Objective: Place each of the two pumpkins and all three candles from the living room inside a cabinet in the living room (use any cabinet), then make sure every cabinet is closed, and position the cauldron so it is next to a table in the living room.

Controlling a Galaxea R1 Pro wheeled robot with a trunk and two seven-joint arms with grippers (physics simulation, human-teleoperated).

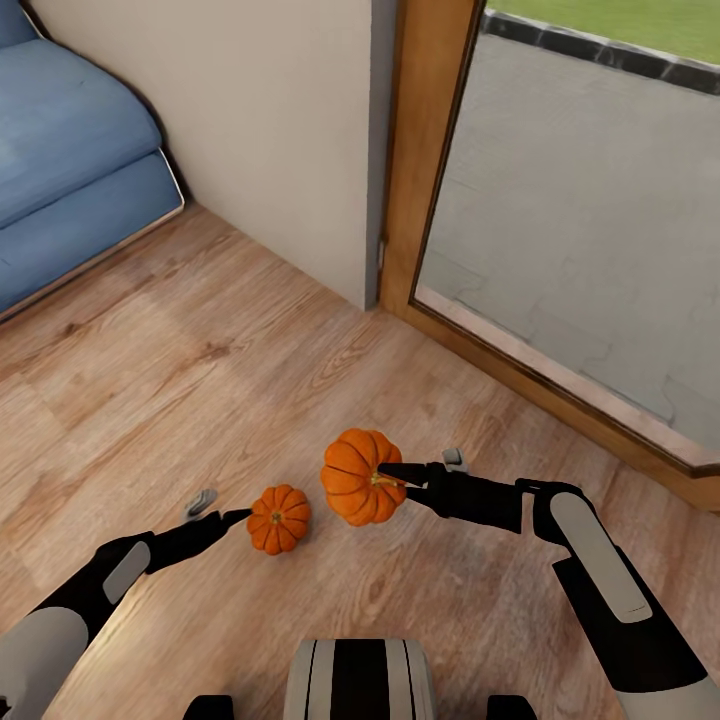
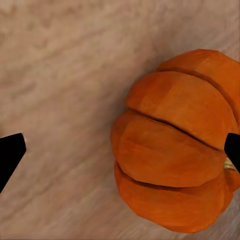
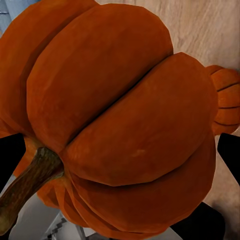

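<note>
Two orange ribbed pumpkins are in the head view. One pumpkin (image 1: 279,519) rests on the wooden floor. My left gripper (image 1: 225,511) is open just left of it, and the left wrist view has this pumpkin (image 2: 175,165) between the spread fingertips (image 2: 10,155), nearer one of them. The other pumpkin (image 1: 358,478) hangs above the floor with my right gripper (image 1: 396,472) shut on it by the stem side. Up close in the right wrist view, that held pumpkin (image 3: 120,115) shows its brown stem, and the floor pumpkin (image 3: 227,100) peeks out behind it. The candles, cabinet and cauldron are out of view.
A blue sofa (image 1: 60,170) stands at the far left. A beige wall (image 1: 270,130) runs behind, meeting a wood-framed glass door (image 1: 420,160) at the right. Wooden floor (image 1: 200,360) stretches ahead. My base (image 1: 360,680) is at the near edge.
</note>
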